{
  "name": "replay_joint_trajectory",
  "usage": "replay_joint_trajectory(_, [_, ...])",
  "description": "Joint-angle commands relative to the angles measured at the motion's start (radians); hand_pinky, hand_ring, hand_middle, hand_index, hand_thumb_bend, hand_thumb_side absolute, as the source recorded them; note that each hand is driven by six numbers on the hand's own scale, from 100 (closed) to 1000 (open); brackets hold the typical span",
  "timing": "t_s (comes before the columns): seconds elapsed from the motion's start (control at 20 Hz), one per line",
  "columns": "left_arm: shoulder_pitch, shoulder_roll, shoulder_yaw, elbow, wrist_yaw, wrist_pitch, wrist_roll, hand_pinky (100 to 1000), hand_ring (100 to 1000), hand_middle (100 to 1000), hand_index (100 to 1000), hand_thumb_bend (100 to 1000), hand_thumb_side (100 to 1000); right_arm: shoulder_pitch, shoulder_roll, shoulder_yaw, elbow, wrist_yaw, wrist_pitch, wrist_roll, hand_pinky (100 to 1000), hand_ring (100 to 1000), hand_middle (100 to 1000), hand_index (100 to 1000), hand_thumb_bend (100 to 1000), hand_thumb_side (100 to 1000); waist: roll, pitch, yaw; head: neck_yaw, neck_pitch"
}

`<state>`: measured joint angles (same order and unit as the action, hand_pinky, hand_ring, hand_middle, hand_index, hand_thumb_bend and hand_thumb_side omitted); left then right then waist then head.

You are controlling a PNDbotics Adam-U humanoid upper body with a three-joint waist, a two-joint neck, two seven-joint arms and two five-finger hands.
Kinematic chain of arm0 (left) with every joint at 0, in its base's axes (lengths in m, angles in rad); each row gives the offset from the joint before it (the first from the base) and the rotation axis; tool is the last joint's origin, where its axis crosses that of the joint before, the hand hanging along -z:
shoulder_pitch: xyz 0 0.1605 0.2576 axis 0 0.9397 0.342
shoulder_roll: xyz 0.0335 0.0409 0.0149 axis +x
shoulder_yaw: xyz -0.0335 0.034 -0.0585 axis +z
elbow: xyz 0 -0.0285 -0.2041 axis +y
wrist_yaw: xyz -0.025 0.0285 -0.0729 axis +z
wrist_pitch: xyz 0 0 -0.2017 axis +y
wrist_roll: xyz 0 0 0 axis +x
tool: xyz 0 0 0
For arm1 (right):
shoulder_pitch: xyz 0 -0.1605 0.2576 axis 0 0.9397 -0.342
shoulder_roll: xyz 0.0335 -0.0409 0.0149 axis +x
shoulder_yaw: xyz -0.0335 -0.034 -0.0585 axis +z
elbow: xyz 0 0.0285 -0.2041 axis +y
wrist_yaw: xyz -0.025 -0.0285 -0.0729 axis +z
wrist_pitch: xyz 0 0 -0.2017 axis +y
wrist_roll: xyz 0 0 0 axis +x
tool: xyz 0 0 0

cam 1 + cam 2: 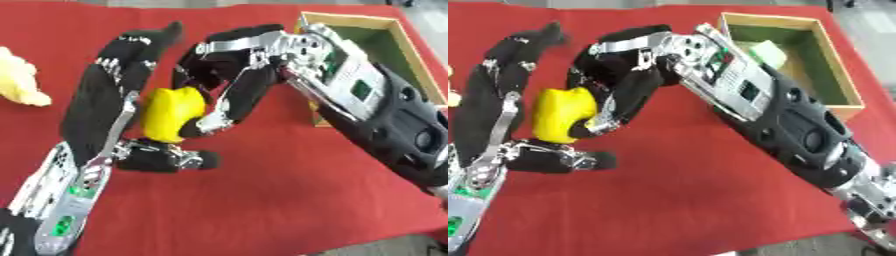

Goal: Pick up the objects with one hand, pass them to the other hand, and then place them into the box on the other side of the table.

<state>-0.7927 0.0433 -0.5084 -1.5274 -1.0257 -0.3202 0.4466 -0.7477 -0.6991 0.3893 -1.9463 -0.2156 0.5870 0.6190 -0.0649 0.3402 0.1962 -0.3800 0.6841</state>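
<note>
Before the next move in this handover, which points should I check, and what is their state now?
1. Yellow object is between both hands: ok.
2. Right robot hand has fingers curled onto the yellow object: ok.
3. Left robot hand is open, fingers straight behind the object, thumb below: ok.
4. Right hand alone carries the object: cannot tell.
5. Wooden box on the right side is open at the top: ok; it already holds a pale green thing.
6. Pale yellow item waits on the red cloth: ok.

Possibly a lab, red-clothed table (289, 200), wooden box (837, 75)
</note>
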Motion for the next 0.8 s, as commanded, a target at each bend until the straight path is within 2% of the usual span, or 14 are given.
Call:
replay_joint_trajectory(0.05, [-0.011, -0.005, 0.003, -0.002, -0.015, 0.025, 0.006, 796, 761, 737, 1000, 1000, 410, -0.011, -0.012, -0.008, -0.003, 0.001, 0.018, 0.024, 720, 678, 266, 387, 414, 100, 0.002, -0.019, -0.004, -0.002, 0.001])
replay_joint_trajectory(0.5, [-0.007, 0.001, 0.003, 0.009, -0.033, 0.019, -0.022, 796, 762, 736, 1000, 1000, 418, -0.004, -0.02, -0.026, 0.0, -0.019, 0.027, 0.007, 719, 679, 266, 384, 413, 100, 0.002, -0.02, -0.005, -0.003, -0.001])
replay_joint_trajectory(0.8, [0.019, 0.032, 0.01, 0.013, -0.032, 0.023, -0.015, 787, 752, 722, 1000, 1000, 400, 0.009, -0.056, -0.061, -0.005, -0.057, 0.015, -0.038, 720, 682, 267, 387, 390, 100, 0.01, -0.026, -0.016, -0.006, 0.0])
